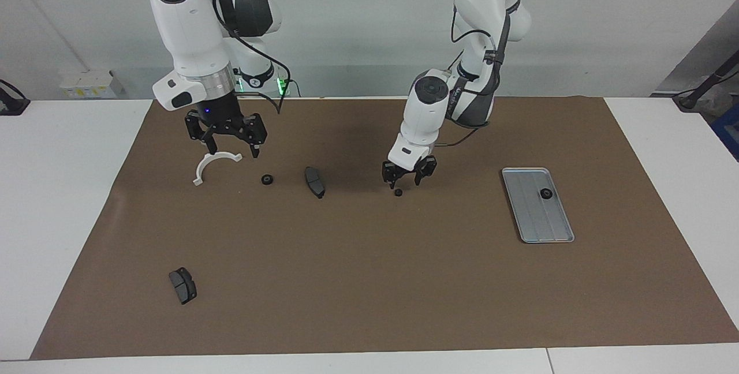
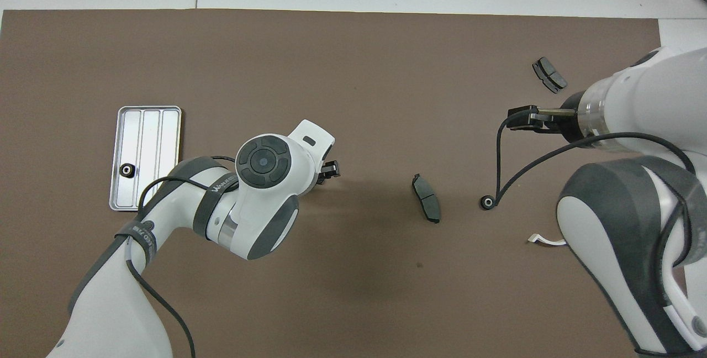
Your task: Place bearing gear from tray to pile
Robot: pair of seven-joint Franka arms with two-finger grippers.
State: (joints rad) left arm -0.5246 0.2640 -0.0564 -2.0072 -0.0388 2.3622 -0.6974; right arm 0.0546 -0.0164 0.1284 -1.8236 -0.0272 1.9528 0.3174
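Just above the brown-covered counter (image 1: 369,281), my left hand (image 1: 409,176) hangs with fingers parted over a small black bearing gear (image 1: 398,192) lying loose, well short of the pile's dark grey brake pad (image 1: 314,181); I should leave that gear and go to the one in the tray, while my right hand (image 1: 230,146) waits unclenched high up, off to the side of the white plastic half-ring bracket (image 1: 212,165), and another black gear (image 1: 545,193) sits in the grooved silver-grey metal tray (image 1: 534,229).

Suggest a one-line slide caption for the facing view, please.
Left end effector hovers over a bearing gear on the mat; another remains in the tray.

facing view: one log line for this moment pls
left gripper: open, over bearing gear on mat | right gripper: open, high up, off to side of bracket | tray: one gear
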